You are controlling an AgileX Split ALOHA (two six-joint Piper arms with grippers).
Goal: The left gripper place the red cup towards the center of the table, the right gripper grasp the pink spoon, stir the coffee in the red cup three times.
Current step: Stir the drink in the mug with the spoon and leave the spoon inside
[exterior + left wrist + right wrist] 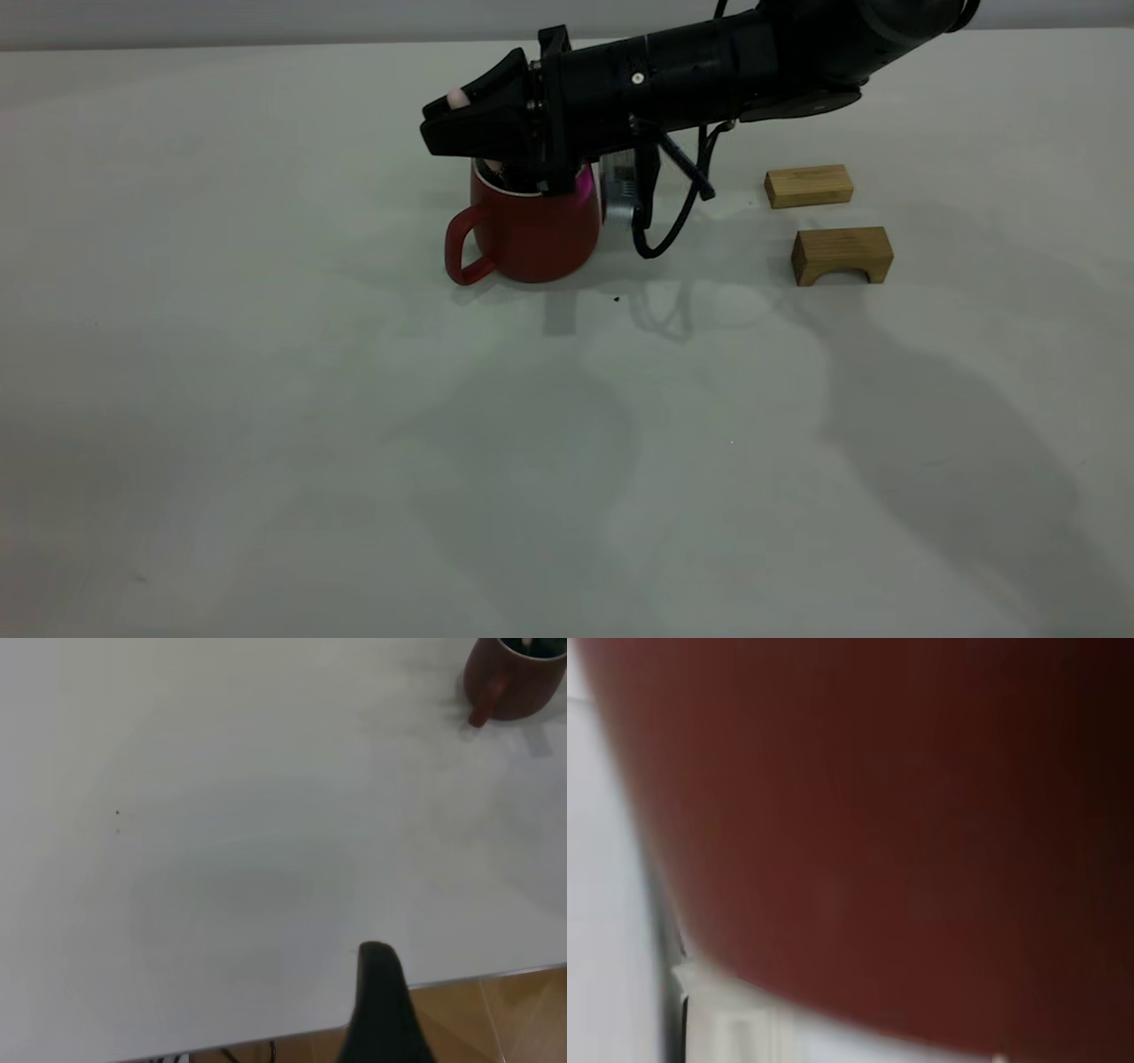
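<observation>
The red cup [532,232] stands on the table [266,399] a little back from the middle, its handle towards the left. My right gripper [434,124] reaches in from the right just above the cup's rim and is shut on the pink spoon [456,96]. The spoon's pale handle tip pokes out above the fingers, and its stem slants down into the cup. The cup's red wall [877,815] fills the right wrist view. I cannot see the coffee. My left gripper [381,1010] hangs far from the cup [518,682], by the table's edge.
Two tan wooden blocks lie right of the cup: a plain one [809,186] and an arched one [842,254]. A black cable loop [660,230] hangs from the right arm beside the cup. The table's edge [461,979] and wooden floor show in the left wrist view.
</observation>
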